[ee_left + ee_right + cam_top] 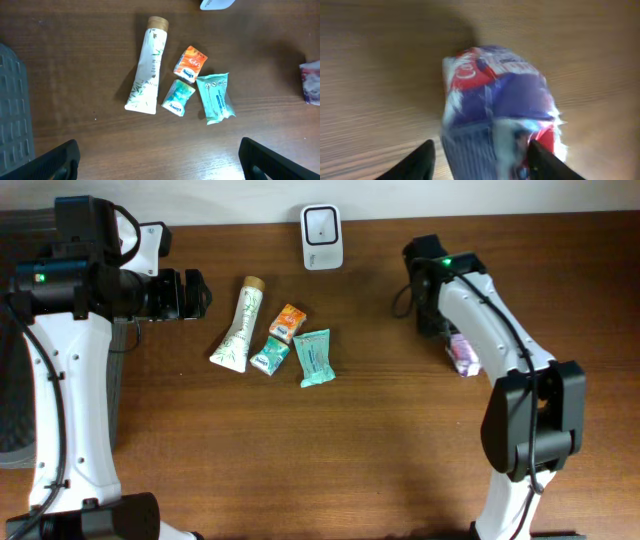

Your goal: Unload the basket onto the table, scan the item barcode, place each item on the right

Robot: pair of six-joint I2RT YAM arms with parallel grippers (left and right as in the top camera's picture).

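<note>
Right wrist, packet [497, 105] between end effector [482, 152] fingers [420, 161]

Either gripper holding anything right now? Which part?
Nothing held. Left gripper open, empty. Right gripper straddles the blue-red packet, with a gap beside one finger.

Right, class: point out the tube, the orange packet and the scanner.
tube [149, 65], left wrist view, middle of body
orange packet [190, 63], left wrist view, centre of face
scanner [322, 237], overhead view, centre of front
</note>
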